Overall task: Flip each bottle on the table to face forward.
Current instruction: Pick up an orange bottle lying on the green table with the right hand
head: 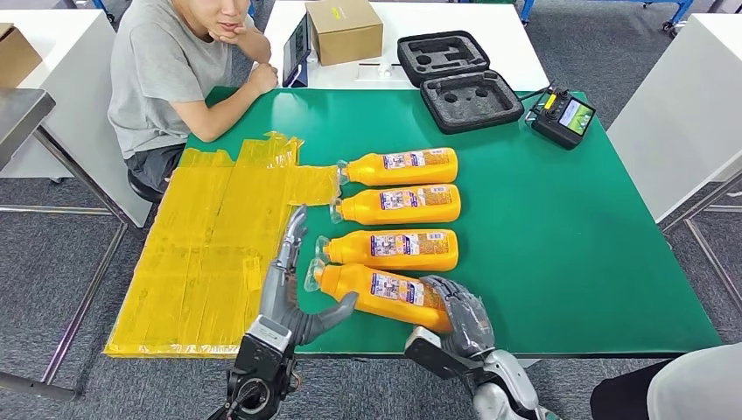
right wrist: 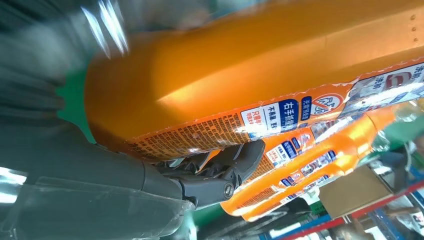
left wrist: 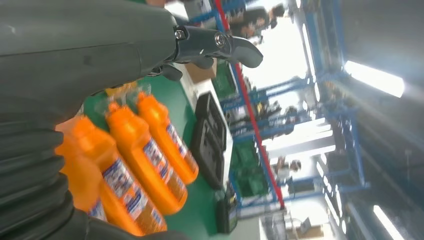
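Several orange bottles lie side by side on the green table (head: 560, 236), caps pointing left and printed labels up. The farthest bottle (head: 402, 166) and the two behind the nearest (head: 402, 204) (head: 394, 249) lie straight. The nearest bottle (head: 381, 293) is skewed. My right hand (head: 459, 319) grips its base end, and the fingers (right wrist: 220, 170) curl under the big orange body (right wrist: 260, 75). My left hand (head: 289, 280) is open beside the caps, fingers stretched forward and thumb reaching toward the nearest bottle's shoulder. The left wrist view shows the bottles (left wrist: 145, 160) beyond that hand (left wrist: 75, 55).
A patch of yellow tape (head: 210, 254) covers the table's left part. A person (head: 166, 70) sits at the far left corner, arm on the table. A black foam case (head: 459, 79), a controller (head: 564, 115) and a cardboard box (head: 343, 31) are at the back.
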